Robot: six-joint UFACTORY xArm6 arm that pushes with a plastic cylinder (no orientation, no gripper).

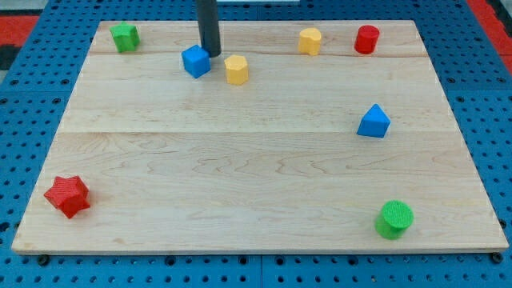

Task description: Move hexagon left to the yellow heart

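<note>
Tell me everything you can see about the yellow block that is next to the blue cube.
The yellow block is a small, faceted, upright prism, probably the hexagon, of matte painted material. It stands on the wooden board near the view's top, left of centre. The blue cube is to its left, with a narrow gap. My tip sits between them, beside the cube's right edge. It does not touch the yellow block.
</note>
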